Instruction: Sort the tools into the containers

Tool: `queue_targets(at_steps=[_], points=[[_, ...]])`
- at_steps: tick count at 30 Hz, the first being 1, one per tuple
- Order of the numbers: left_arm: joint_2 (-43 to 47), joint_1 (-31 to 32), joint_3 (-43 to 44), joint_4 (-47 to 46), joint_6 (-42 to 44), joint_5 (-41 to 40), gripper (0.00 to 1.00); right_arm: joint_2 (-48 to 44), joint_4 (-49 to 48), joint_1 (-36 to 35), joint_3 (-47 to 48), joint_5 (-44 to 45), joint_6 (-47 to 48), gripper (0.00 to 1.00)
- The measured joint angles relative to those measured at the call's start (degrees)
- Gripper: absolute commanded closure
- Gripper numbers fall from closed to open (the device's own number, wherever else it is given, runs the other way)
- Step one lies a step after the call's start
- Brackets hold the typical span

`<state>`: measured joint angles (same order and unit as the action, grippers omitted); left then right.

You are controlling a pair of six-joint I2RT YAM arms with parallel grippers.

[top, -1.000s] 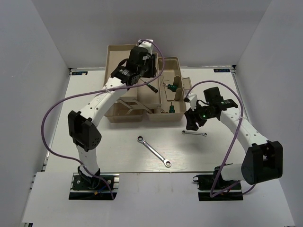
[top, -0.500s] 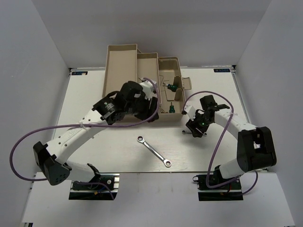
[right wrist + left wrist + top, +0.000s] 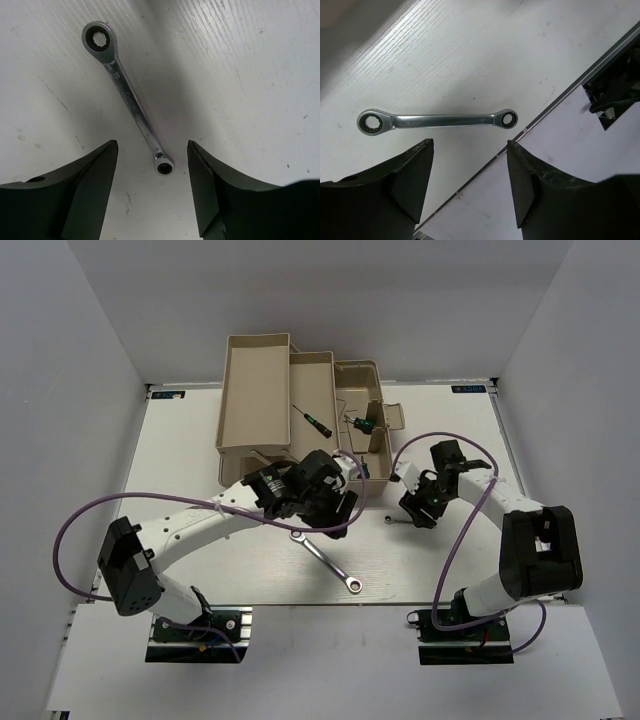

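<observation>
The long silver ring wrench lies flat on the white table, just ahead of the left gripper, whose jaws stand wide and hold nothing. Its long axis runs from finger to finger, so I judge the wrist must turn before closing. The short silver wrench lies under the right gripper, also wide and empty; its near end is between the fingers, its axis slanting away. Both wrenches are outside the beige plastic trays.
</observation>
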<state>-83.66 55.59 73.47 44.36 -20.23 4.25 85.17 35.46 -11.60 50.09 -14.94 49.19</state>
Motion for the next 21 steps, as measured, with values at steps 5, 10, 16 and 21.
queue_targets(at_steps=[5, 10, 16, 21], points=[[-1.0, 1.0, -0.6, -0.3, -0.9, -1.4, 0.29, 0.0, 0.5, 0.9, 0.0, -1.6, 0.6, 0.37], [-1.7, 1.3, -2.7, -2.1, -2.3, -2.3, 0.28, -0.9, 1.9, 1.0, -0.2, -7.2, 2.6, 0.37], [-2.3, 1.6, -5.5, -2.8, -3.9, -2.6, 0.28, -4.6, 0.5, 0.3, -4.1, -12.1, 5.7, 0.37], [-2.2, 1.6, -6.5, -3.2, -4.6, -3.5, 0.28, -4.0, -0.2, 0.2, -4.2, -12.5, 7.3, 0.37]])
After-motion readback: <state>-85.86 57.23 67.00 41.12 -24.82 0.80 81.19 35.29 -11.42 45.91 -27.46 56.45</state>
